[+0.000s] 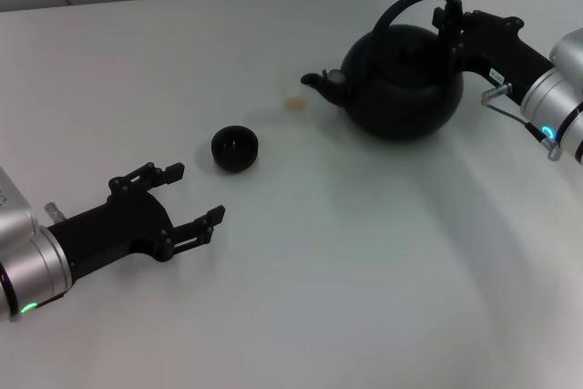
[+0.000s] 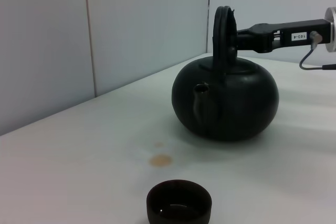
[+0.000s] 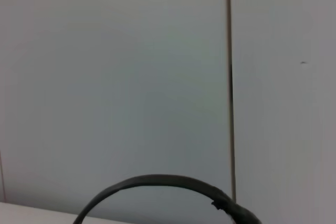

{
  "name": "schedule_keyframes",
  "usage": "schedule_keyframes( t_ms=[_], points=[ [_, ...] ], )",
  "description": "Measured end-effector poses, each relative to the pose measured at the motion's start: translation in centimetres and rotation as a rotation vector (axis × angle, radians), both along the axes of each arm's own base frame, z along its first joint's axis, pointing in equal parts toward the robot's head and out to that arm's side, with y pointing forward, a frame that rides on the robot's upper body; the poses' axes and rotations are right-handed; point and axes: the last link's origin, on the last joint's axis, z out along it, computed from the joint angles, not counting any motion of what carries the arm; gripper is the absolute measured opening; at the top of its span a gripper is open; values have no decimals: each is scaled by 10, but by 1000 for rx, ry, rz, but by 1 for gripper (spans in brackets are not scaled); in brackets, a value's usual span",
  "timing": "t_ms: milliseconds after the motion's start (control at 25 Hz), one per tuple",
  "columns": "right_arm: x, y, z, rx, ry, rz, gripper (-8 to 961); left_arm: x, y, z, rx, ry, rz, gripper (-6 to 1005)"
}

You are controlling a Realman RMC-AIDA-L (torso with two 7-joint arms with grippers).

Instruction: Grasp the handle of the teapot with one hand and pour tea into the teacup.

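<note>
Up at the far right, the right gripper [image 1: 448, 20] has its black jaws clamped on the handle [image 1: 410, 2] where the hoop comes down on its right side. From the left wrist view the same gripper [image 2: 233, 38] reaches in level from the side and meets the handle [image 2: 221, 35] near the top of the arch. That handle is a thin, tall black hoop; in the right wrist view only its upper curve [image 3: 157, 183] shows against a pale panelled wall.

Below it sits the teapot [image 1: 401, 79] — one of them, matte black, squat and bulbous, with a short stubby spout pointing toward the robot's left. It stands upright on the table [image 1: 319, 298], a smooth off-white surface. In the left wrist view the pot [image 2: 226, 100] looks dull and slightly grainy.

Just off the spout, on the table, there is one small tan stain [image 1: 293, 105], round and flat.

Further left and nearer the robot stands the one teacup [image 1: 235, 148] — tiny, round, black, low like a bowl, no handle. It stands apart from the pot, with the stain between them. Its inside [image 2: 179, 204] looks dark and a bit glossy.

Near the cup, at lower left, the left gripper [image 1: 187, 198] hovers with its jaws apart, holding nothing, its tips pointed toward the cup without touching it.
</note>
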Motion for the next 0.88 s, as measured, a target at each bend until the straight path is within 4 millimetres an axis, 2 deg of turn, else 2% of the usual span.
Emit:
schedule_keyframes(
  t_ms=[240,320,480,560,880],
  points=[
    [3,-6,-5,-4,-29,7,145,1,0,0,-1,-1,0,819],
    [3,-9,-5,-3,-21,13,219,1,0,0,0,-2,0,819],
    [5,-24,2,34,29,57,368,1,1,1,1,-3,0,819],
    [8,-40,9,71,76,98,410,-1,0,2,3,-5,5,819],
    [20,-66,16,108,115,102,576,-2,-1,7,11,-18,7,819]
  ],
)
